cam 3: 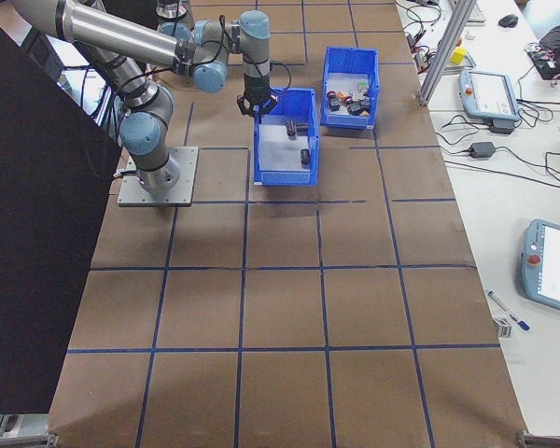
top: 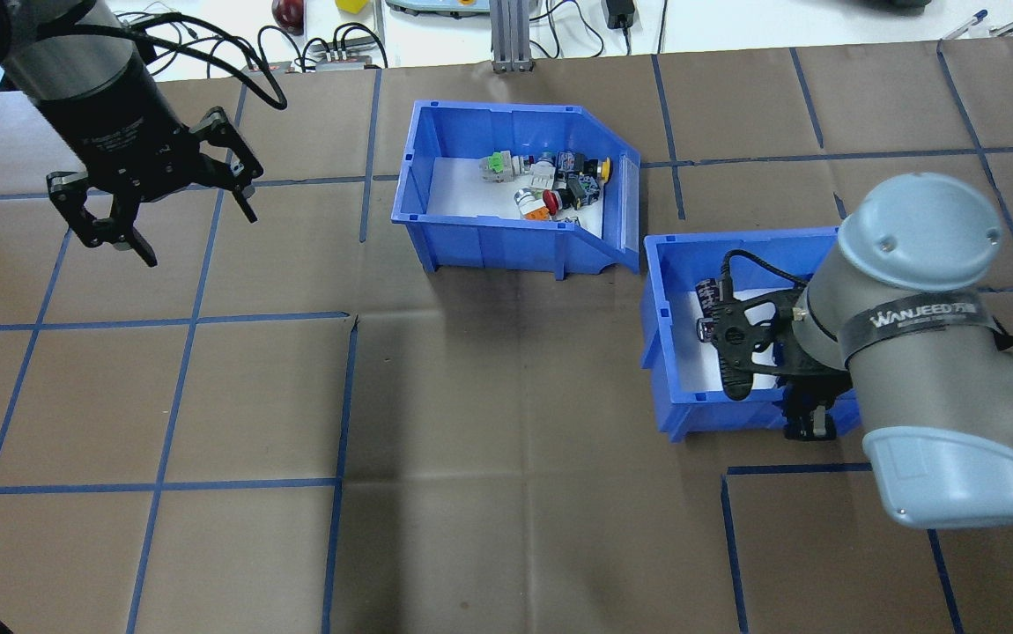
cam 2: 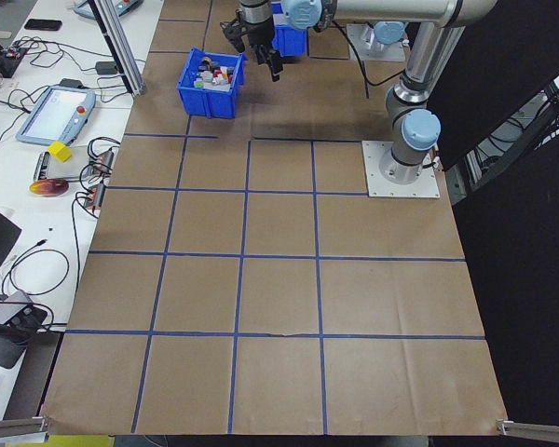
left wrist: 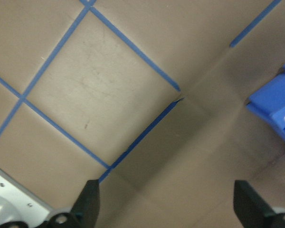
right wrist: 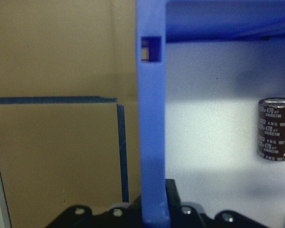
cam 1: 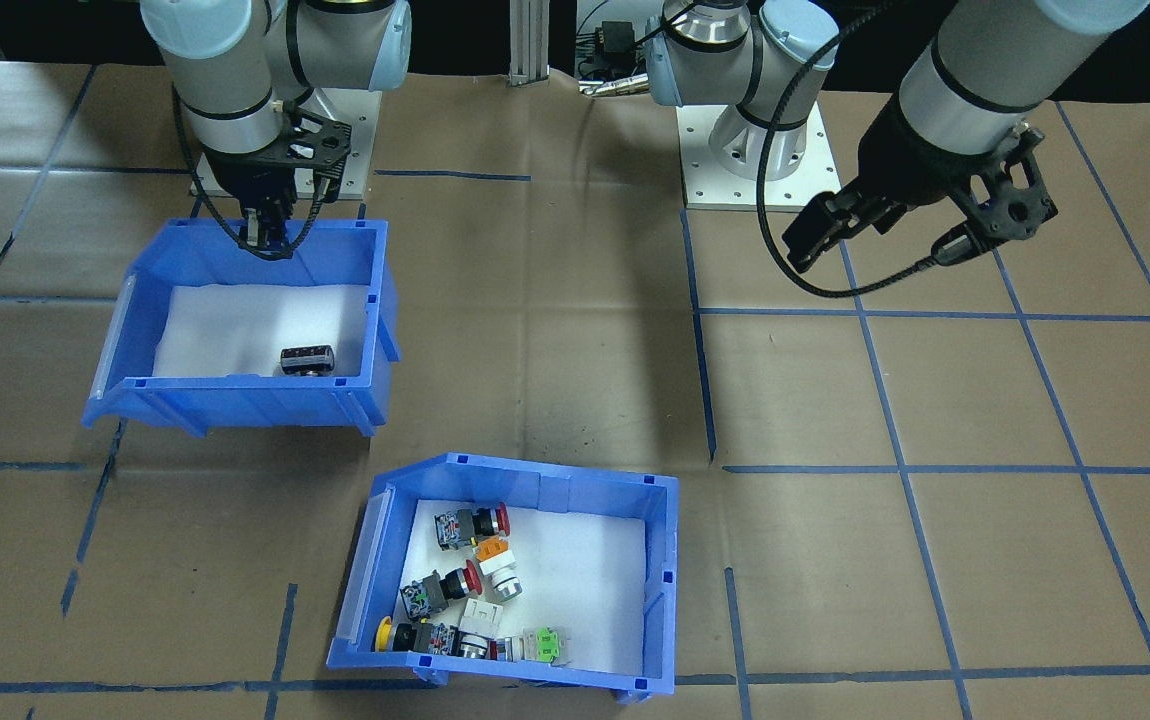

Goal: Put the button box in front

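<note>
Overhead exterior view: a table (top: 506, 493) covered in brown paper, creased and gridded with blue tape, fills the scene, with a white bench of cables and teach pendants beyond its far edge. The right arm's bulky grey wrist hides much of the second blue bin (top: 674, 370) on the right and most of the right gripper (cam 1: 265, 232). From the front-facing and right wrist-mounted views, its fingers pinch that bin's near wall, one on each side of the plastic. The left gripper (top: 167, 224) hangs above bare paper at far left, its black fingers spread wide and holding nothing. The button box (top: 506, 238), a blue moulded plastic bin with a sloped cut-out side and white foam floor, sits at the far centre of the table, just beside the second bin's far-left corner. Red, yellow, orange and green push-button switches (top: 550, 180) cluster inside it. A black cylindrical capacitor (right wrist: 274, 128) lies on the second bin's foam.
</note>
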Controlling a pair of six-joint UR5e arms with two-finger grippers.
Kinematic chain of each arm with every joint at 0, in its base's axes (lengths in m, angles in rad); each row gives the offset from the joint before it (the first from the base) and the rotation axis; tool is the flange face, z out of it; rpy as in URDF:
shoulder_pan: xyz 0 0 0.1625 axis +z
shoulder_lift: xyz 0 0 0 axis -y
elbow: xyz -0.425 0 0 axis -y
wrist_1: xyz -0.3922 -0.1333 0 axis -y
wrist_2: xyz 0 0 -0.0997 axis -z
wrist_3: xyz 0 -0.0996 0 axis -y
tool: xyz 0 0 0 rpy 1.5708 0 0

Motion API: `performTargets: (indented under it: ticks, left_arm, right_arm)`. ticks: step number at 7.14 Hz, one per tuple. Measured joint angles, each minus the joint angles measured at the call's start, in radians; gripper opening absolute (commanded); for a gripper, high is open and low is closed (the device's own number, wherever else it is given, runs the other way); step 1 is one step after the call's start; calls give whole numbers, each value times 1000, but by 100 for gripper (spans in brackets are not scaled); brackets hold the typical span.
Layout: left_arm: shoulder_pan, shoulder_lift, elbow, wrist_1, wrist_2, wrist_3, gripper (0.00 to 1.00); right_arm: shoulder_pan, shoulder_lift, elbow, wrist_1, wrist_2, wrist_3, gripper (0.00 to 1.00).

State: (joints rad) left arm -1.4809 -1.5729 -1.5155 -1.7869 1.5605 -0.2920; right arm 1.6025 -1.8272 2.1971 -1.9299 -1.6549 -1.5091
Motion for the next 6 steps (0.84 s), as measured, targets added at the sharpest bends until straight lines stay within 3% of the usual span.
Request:
performTargets:
  ticks: [3,6]
  left_arm:
    - [1,206,-199,-1,-8,396,99]
    - [-7,259,-279,61,-3,457,99]
  right_arm:
    - [240,49,1,-75,-3,228,7]
    - [434,160,-11,-207,-14,410,7]
